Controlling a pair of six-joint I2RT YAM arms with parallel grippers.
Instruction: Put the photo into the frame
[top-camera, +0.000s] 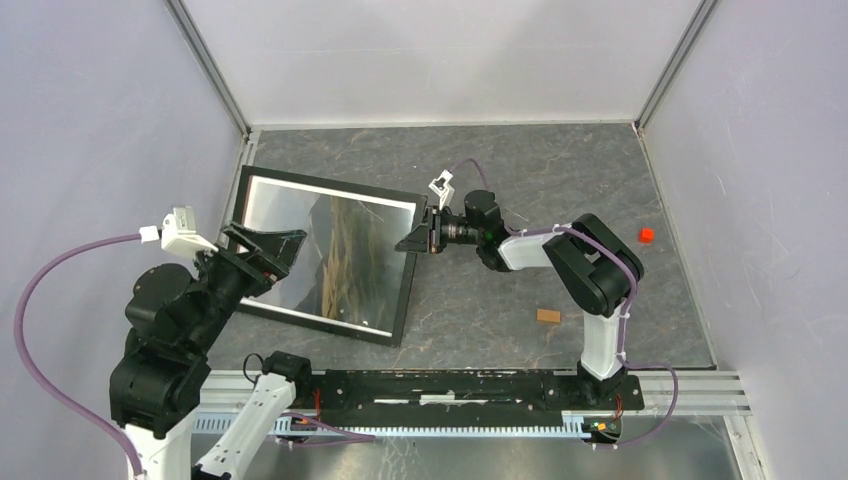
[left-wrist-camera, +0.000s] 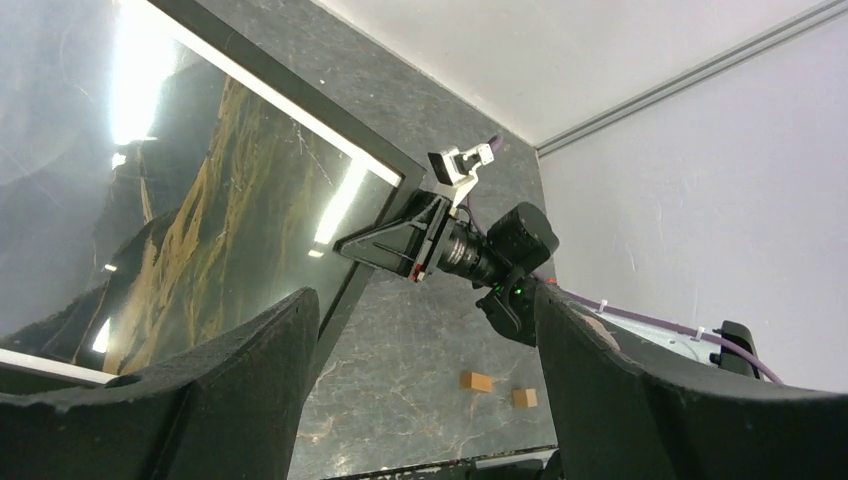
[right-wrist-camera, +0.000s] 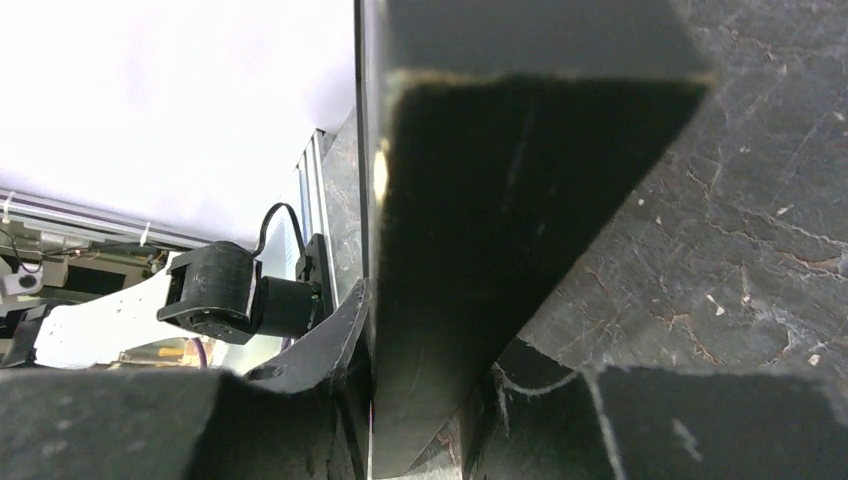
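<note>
**Holdings, counted**
- Thin black-rimmed rectangular picture frame with clear pane: one, on the left half of the grey marbled table.
- Glossy dark landscape photo with golden streaks: one, showing inside the rim. I cannot tell whether it is seated.
- Right gripper: one, pinching the frame's right edge.
- Left gripper: one, fingers spread and holding nothing, over the frame's left part.
- Small tan wooden blocks: two.
- Small red cube: one.

**Risks, as I judge them**
- The narrow edge pinch may slip or twist the frame, and the photo could then slide out.
- The left fingers may scrape the pane.
</note>
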